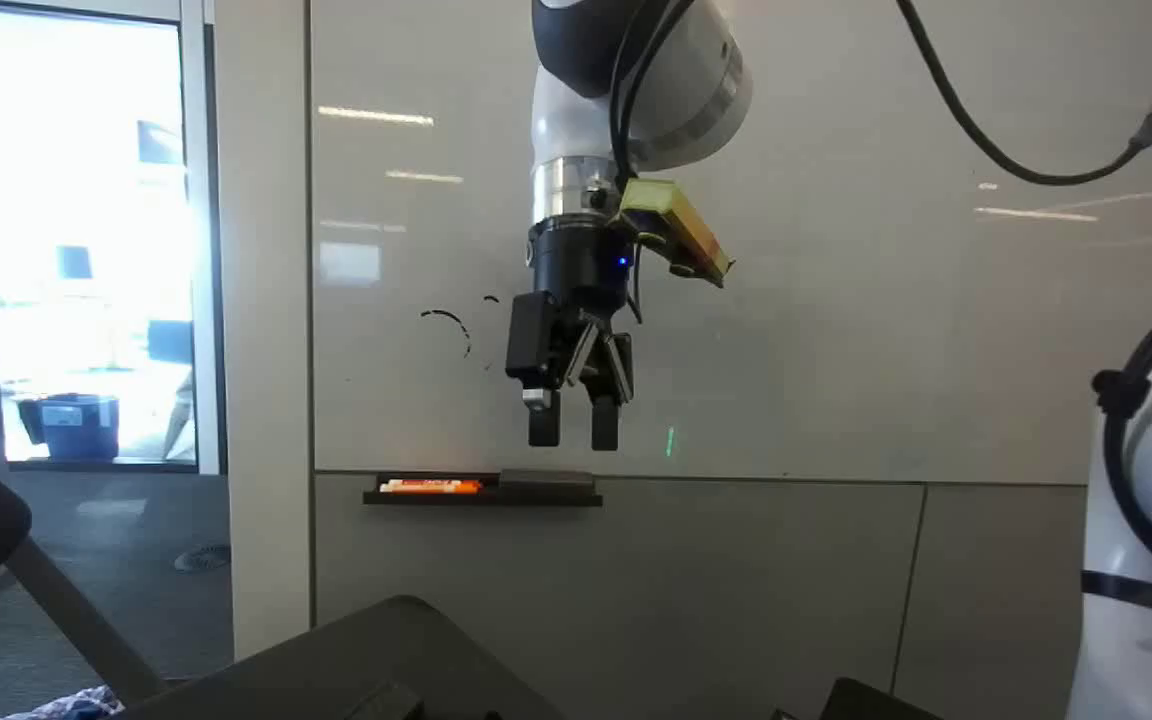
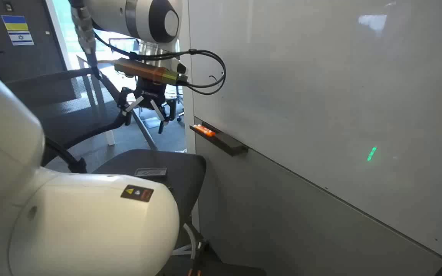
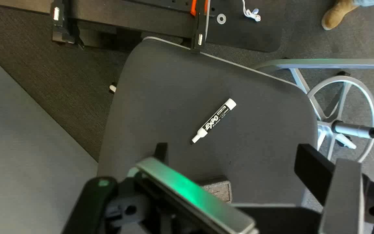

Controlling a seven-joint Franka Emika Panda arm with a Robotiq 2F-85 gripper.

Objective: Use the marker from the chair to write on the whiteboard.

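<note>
The marker (image 3: 214,121), white and black with EXPO lettering, lies on the dark grey chair seat (image 3: 265,123) in the wrist view. Its narrow end with a dark tip points toward my gripper's side of the picture. I cannot make the marker out clearly in the exterior views. My gripper (image 3: 232,152) is open and empty, pointing down above the seat, apart from the marker. It also shows in both exterior views (image 1: 573,440) (image 2: 144,123), in front of the whiteboard (image 1: 836,330). The whiteboard (image 2: 313,88) bears a few black strokes (image 1: 451,322) and a short green stroke (image 1: 670,442).
A dark eraser-like block (image 3: 221,191) lies on the seat, partly hidden by my gripper. A black tray (image 1: 536,500) under the whiteboard holds orange markers (image 1: 431,487) and a dark block. A chair back (image 2: 71,103) stands behind my gripper. A person's shoe (image 3: 336,14) shows on the floor.
</note>
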